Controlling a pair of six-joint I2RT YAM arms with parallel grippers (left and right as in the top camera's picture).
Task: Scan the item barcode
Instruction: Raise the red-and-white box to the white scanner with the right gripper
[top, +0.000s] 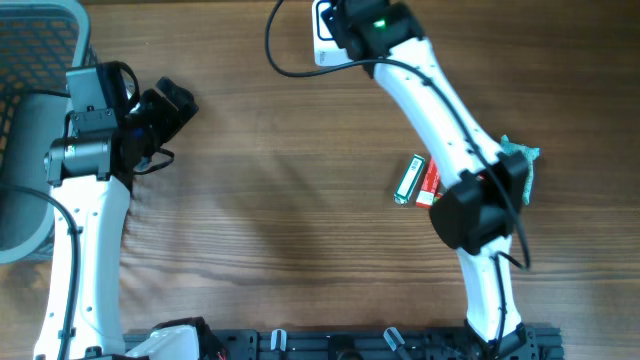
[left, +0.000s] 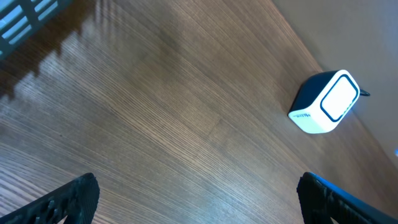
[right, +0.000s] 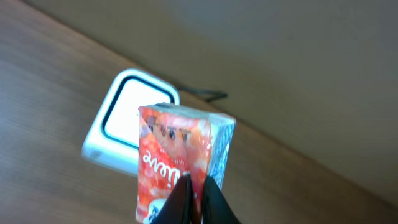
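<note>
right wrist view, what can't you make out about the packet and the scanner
packet: print blurred, no barcode readable; bottom cut off by the frame edge and the right end effector.
scanner: one corner hidden behind the packet.
Overhead view: the right arm covers the held packet and most of the scanner.
Left wrist view: the packet is out of frame.

Right arm (top: 440, 110) over scanner (top: 322, 40), packets (top: 417, 181) nearby
</note>
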